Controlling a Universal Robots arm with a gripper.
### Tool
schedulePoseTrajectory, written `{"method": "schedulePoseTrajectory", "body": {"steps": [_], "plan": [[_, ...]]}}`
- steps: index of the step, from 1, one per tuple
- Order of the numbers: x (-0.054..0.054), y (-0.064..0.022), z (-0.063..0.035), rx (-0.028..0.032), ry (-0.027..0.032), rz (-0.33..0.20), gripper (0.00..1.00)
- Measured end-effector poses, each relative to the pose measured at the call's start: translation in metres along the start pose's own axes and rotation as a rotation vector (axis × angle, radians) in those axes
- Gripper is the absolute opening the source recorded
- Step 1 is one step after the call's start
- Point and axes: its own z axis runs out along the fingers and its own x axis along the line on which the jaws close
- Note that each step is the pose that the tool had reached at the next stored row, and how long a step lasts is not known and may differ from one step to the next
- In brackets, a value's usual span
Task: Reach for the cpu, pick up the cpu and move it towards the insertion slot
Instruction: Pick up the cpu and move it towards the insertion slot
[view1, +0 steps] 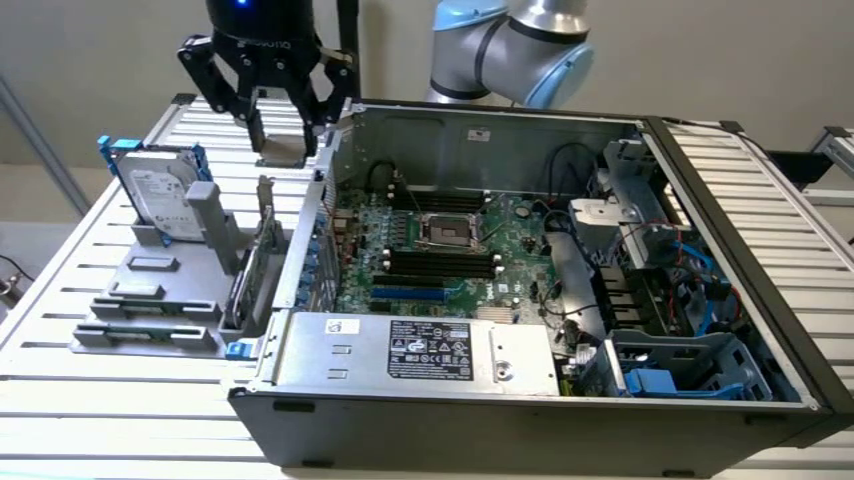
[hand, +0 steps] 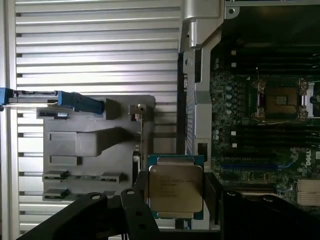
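Between my hand's (view1: 284, 140) fingers I hold the cpu (hand: 175, 187) by two opposite edges, clear above the counter (view1: 80, 260) beside the open computer case (view1: 534, 420). It looks light, stiff and fragile underneath, held flat, metal face up. The socket (hand: 279, 99) sits well apart on the motherboard.

Tool (view1: 283, 135) gripping cpu (view1: 282, 148) above case (view1: 534, 420) edge, short of insertion slot (view1: 451, 229).
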Motion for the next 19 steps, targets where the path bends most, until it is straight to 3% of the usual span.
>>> {"method": "schedulePoseTrajectory", "body": {"steps": [19], "plan": [[-0.086,0.0055,-0.0019,-0.0001,0.0002,0.000,0.54]]}}
